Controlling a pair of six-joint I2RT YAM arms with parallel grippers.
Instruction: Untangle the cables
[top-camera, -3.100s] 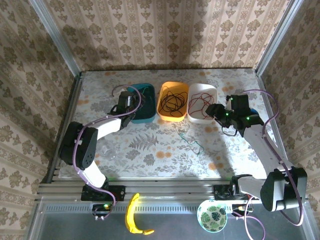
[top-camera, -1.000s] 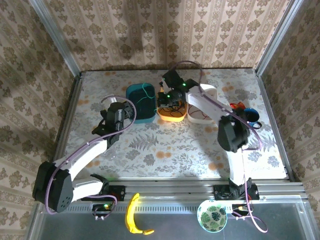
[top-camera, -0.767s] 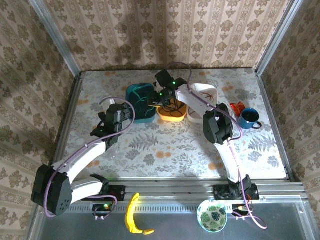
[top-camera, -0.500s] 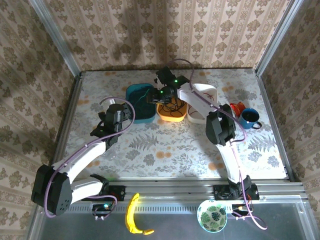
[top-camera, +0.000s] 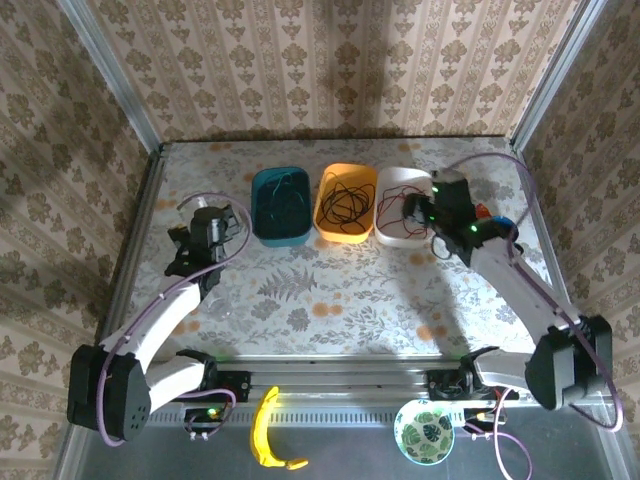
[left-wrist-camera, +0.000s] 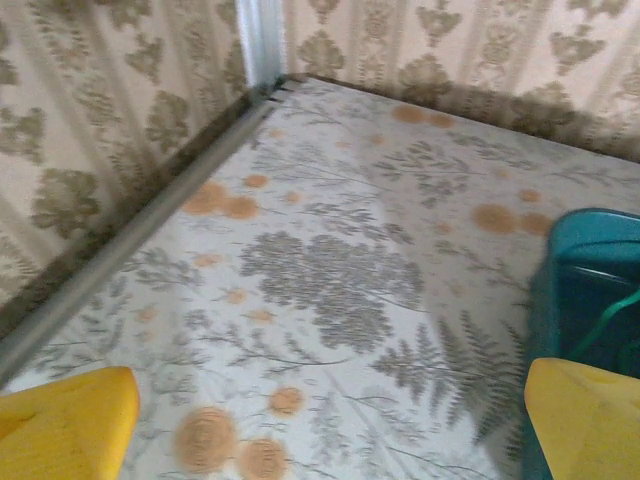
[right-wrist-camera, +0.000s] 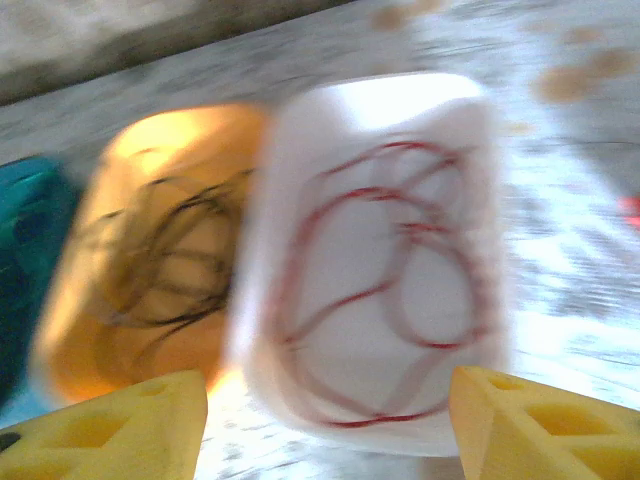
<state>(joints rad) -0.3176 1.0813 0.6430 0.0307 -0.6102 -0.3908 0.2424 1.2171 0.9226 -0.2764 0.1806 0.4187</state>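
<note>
your left gripper (left-wrist-camera: 325, 405) hangs with its yellow fingers spread wide over the flowered table (left-wrist-camera: 330, 270), just left of the teal bin (left-wrist-camera: 575, 260), where the green cable (left-wrist-camera: 605, 320) lies. the black cable (right-wrist-camera: 165, 265) coils in the orange bin (right-wrist-camera: 170, 150) beside it, and the red cable (right-wrist-camera: 385, 290) loops in the white bin (right-wrist-camera: 380, 95). your right gripper (right-wrist-camera: 325, 420), fingers spread and holding nothing, hovers at the white bin's edge.
</note>
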